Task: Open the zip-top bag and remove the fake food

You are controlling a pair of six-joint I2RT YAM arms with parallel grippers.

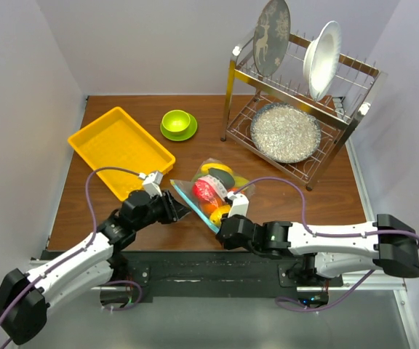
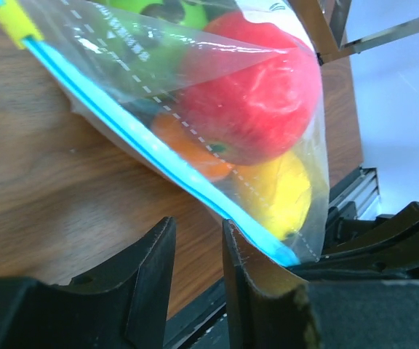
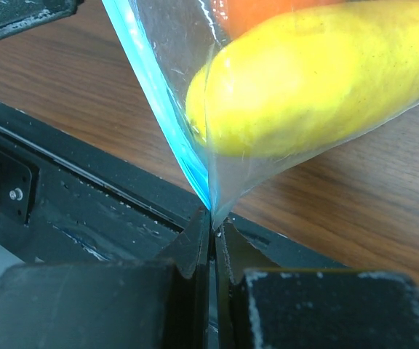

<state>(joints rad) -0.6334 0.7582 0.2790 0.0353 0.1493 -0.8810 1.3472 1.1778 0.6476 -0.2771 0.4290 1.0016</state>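
My right gripper (image 3: 212,230) is clenched on a corner of the zip-top bag (image 1: 208,190), right where its teal strip (image 2: 158,163) ends. My left gripper (image 2: 197,236) stands parted, only the wooden table (image 1: 282,196) showing between the fingers; the strip runs just past the outer side of one. The fake food (image 2: 260,94), red, orange, yellow and green, sits inside the bag, between my two wrists.

In the top frame, bare counter (image 1: 340,200) lies open at the right, between the dish rack (image 1: 304,87) and my right arm. The yellow tray (image 1: 120,149) blocks the left side, the green bowl (image 1: 178,123) the upper middle. At centre the zip-top bag (image 1: 188,193) bulging with fake food (image 1: 206,190) fills the gap between my left end effector (image 1: 184,211) and right end effector (image 1: 220,233).
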